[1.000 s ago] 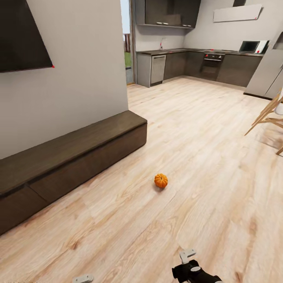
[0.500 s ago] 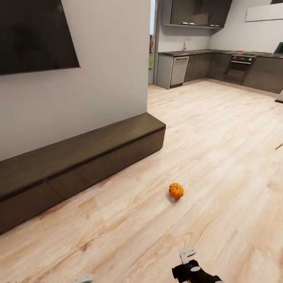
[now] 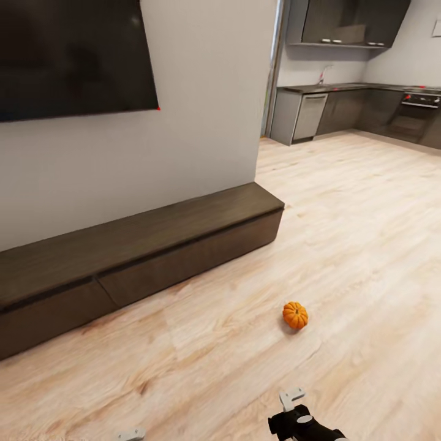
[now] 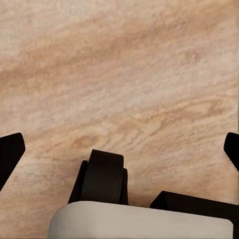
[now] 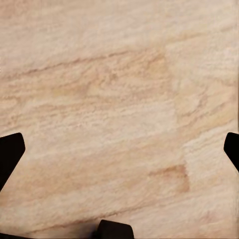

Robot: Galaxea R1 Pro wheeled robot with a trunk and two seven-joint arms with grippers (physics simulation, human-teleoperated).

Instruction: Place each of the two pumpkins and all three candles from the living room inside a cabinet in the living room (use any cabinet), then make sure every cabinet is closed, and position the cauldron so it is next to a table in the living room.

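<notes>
One orange pumpkin [image 3: 295, 315] lies on the wooden floor [image 3: 367, 257], a short way ahead of my right arm [image 3: 300, 422] at the lower edge of the head view. The long dark-brown cabinet [image 3: 141, 251] runs along the wall to the left, its drawer fronts flush. In the left wrist view my left gripper [image 4: 119, 149] is open over bare floor, its fingertips [image 4: 10, 154] wide apart. My right gripper [image 5: 119, 149] is likewise open above floorboards, holding nothing. The other pumpkin, the candles, the cauldron and the table are out of view.
A dark screen [image 3: 67, 55] hangs on the grey wall above the cabinet. Past the wall's corner, a kitchen [image 3: 361, 104] with dark units lies at the back right. Open floor stretches between me and the kitchen.
The camera has turned left, so the whole picture has slid to the right. The pumpkin and cabinet keep their places on the floor. Both grippers look the same.
</notes>
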